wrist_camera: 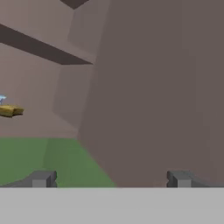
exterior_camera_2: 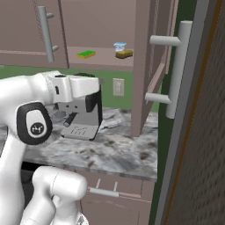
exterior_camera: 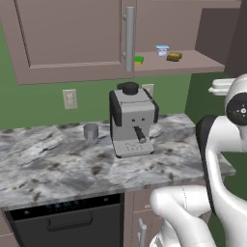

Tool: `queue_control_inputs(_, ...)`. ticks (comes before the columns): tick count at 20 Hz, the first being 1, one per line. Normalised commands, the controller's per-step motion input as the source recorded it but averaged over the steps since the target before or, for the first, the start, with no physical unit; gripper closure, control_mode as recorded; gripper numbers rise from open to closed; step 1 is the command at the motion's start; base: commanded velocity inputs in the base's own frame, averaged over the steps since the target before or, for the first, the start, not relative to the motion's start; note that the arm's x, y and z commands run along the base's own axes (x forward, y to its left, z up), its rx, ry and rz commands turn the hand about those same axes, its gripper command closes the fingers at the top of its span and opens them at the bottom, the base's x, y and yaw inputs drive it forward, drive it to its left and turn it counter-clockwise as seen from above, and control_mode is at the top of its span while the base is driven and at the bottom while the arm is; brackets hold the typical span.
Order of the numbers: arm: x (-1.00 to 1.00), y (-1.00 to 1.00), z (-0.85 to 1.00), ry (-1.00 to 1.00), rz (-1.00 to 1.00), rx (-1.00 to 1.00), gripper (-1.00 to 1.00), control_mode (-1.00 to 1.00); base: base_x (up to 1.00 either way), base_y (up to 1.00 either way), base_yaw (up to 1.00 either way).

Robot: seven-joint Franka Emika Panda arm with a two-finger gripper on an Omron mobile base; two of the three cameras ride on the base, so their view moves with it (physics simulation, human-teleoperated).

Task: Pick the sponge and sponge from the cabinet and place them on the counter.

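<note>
- Wide mauve-brown wall cabinet (exterior_camera: 72, 43) with flat panel doors and grey bar handles: its right-hand door stands open, baring the shelf.
- Bright green sponge with a yellow layer (exterior_camera_2: 86, 54): lies on the open shelf, towards its left, just right of the closed door's handle.
- Tan-yellow, brownish sponge (exterior_camera_2: 124, 53): lies further right on the same shelf, just beside a small white cup with a blue rim (exterior_camera_2: 119, 46); in the hand view it sits at the far left edge.
- Two-finger gripper (wrist_camera: 110, 178): jaws spread wide and empty, aimed at the cabinet's inner wall and well apart from both sponges.
- Grey-and-white marble-patterned counter (exterior_camera: 58, 164): carries a grey coffee machine with a black top (exterior_camera: 131, 120) and a small grey cup (exterior_camera: 90, 131); neither sponge lies on it yet.
- Risk: the hand points right of the shelf contents, so a straight advance would likely strike the cabinet wall or open door.
- Risk: closing on the tan sponge could knock the neighbouring cup off the shelf.
</note>
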Motion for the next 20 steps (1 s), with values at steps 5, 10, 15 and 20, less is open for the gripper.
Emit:
queue_control_inputs(5,-0.19,0.45,0.01,0.02,0.18,0.0,-1.0,-1.0,0.0,0.0,0.0)
queue_control_inputs(10,-0.12,0.38,0.04,0.03,0.16,0.02,-1.0,-1.0,0.0,0.0,0.0)
queue_control_inputs(15,-0.05,0.29,0.03,0.02,0.14,0.06,-1.0,-1.0,0.0,0.0,0.0)
queue_control_inputs(20,-0.01,0.29,0.01,0.02,0.13,0.1,-1.0,-1.0,0.0,0.0,0.0)
